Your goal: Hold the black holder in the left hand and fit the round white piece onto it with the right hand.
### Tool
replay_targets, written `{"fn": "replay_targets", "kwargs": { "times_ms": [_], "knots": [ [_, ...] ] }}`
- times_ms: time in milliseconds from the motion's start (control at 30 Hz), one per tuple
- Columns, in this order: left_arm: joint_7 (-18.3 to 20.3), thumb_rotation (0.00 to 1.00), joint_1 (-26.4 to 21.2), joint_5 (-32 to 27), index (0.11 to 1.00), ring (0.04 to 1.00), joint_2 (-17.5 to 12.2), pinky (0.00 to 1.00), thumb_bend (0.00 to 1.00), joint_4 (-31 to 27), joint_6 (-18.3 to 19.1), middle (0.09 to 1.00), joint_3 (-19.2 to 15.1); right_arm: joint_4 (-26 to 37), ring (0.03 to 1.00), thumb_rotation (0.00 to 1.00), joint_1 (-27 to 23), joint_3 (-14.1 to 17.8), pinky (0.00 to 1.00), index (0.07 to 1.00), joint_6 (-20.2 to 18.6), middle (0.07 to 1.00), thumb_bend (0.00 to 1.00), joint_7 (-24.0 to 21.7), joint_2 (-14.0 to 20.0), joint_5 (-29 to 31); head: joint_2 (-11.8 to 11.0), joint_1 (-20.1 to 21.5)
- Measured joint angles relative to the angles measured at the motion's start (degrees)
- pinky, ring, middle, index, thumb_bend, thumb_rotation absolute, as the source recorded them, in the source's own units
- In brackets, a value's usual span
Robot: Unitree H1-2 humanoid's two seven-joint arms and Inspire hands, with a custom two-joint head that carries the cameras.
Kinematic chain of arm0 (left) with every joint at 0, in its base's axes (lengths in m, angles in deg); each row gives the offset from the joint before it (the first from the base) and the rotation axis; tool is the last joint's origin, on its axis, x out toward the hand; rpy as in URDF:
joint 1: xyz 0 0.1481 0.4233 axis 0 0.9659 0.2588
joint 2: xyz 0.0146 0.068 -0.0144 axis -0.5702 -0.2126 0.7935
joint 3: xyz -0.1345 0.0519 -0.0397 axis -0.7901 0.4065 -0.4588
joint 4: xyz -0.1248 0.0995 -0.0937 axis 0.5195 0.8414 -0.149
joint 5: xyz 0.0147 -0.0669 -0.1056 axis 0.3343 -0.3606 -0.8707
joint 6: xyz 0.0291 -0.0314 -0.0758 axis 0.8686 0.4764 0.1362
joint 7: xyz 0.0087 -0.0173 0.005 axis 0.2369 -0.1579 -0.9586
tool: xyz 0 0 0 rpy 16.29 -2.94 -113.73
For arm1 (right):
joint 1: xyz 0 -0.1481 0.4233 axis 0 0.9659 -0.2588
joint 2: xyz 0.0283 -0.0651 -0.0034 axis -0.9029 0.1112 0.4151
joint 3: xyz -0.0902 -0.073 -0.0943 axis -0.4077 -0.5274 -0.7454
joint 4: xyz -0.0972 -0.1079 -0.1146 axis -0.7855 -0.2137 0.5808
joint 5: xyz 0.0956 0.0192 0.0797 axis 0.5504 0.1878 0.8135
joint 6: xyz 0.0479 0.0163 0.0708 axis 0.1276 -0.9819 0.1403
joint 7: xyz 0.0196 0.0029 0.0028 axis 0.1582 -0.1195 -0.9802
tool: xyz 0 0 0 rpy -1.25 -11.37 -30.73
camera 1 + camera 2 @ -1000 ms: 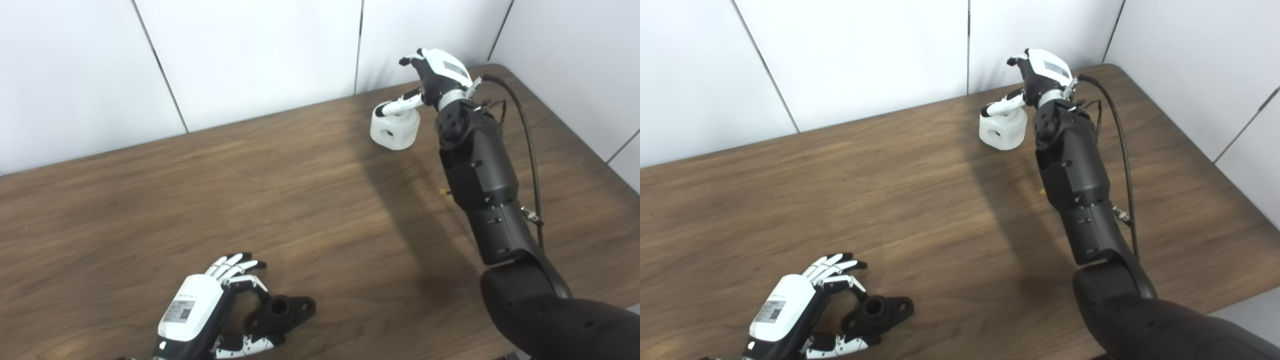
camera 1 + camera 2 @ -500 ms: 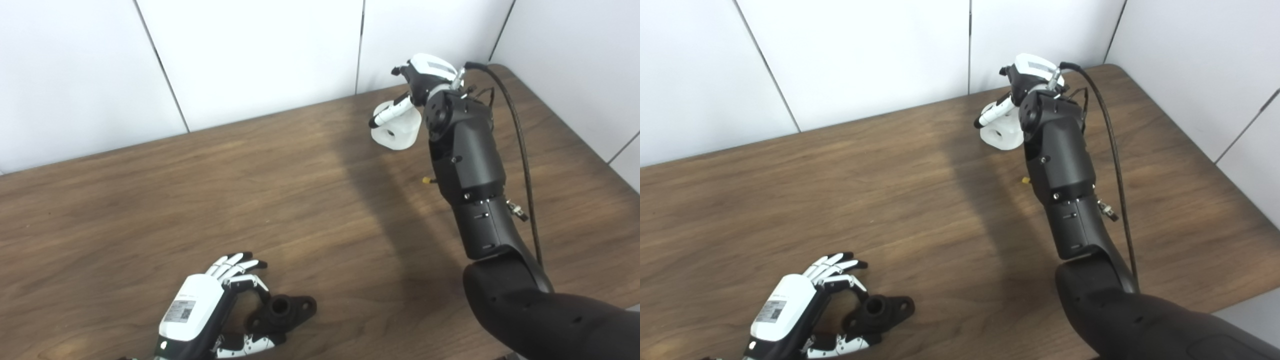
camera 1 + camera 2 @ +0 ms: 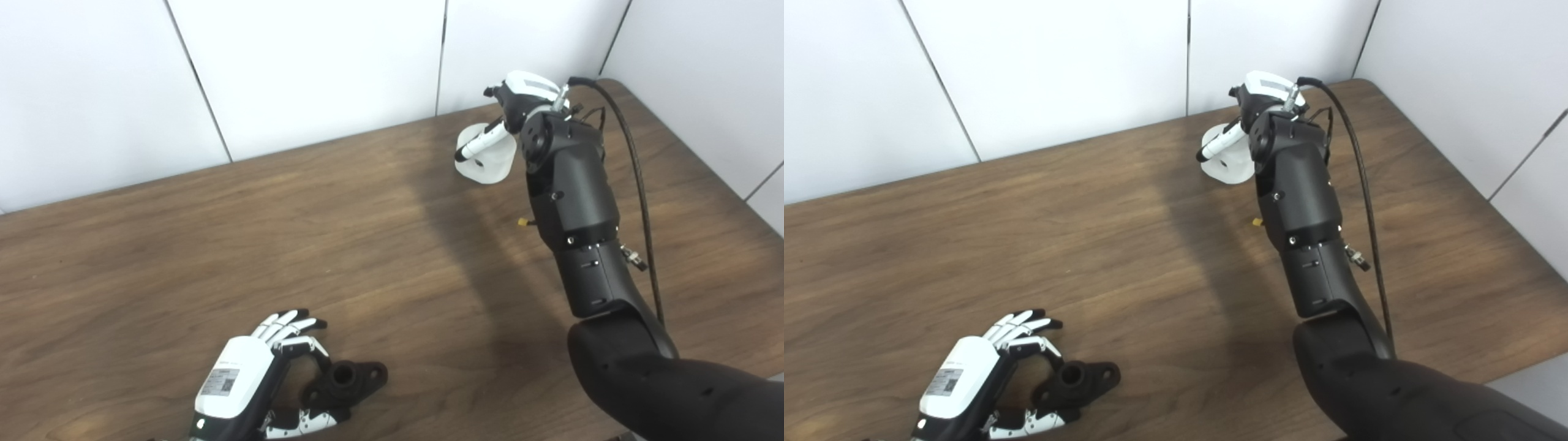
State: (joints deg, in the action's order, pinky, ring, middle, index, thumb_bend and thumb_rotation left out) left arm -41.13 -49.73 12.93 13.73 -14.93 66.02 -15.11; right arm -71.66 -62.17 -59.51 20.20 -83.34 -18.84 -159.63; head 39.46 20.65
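Observation:
The black holder (image 3: 350,381) lies on the wooden table (image 3: 367,245) at the near left. My left hand (image 3: 245,376) rests beside it, thumb and one finger closed on its left end, the other fingers stretched out. The round white piece (image 3: 490,164) stands flat at the far right of the table. My right hand (image 3: 520,98) reaches over it from above and behind, with one finger (image 3: 481,139) lying across its top. It also shows in the right eye view (image 3: 1230,168). The arm hides the piece's right side.
White wall panels (image 3: 306,73) stand right behind the table's far edge and along its right side. My right forearm (image 3: 576,208) with a black cable (image 3: 640,184) reaches across the right half of the table. The table's right corner (image 3: 612,82) is rounded.
My right hand has shifted over the white piece; the forearm swung slightly left. My left hand and the black holder have not moved.

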Motion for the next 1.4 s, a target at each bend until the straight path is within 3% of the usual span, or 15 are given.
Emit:
{"fn": "replay_targets", "kwargs": {
  "times_ms": [833,1200,1400],
  "knots": [
    [0.2,0.05,0.0,0.0,0.486,0.900,0.0,0.91,0.52,-0.1,0.0,0.816,-0.1,-1.6,1.000,0.39,2.8,0.6,0.97,0.945,0.0,1.000,0.89,0.0,1.6,0.4,0.9,0.2],
    [0.4,0.05,0.0,0.0,0.486,0.903,0.0,0.91,0.52,-0.2,0.2,0.819,-0.1,-1.6,1.000,0.40,2.8,-0.7,0.97,0.914,0.0,1.000,0.89,0.1,1.6,1.3,1.7,0.4],
    [0.7,0.05,0.0,0.0,0.486,0.902,0.0,0.91,0.52,-0.3,0.3,0.818,-0.1,-1.6,1.000,0.35,2.8,-1.1,0.94,0.862,0.0,1.000,0.85,0.1,1.6,1.3,1.7,0.4]
  ]
}}
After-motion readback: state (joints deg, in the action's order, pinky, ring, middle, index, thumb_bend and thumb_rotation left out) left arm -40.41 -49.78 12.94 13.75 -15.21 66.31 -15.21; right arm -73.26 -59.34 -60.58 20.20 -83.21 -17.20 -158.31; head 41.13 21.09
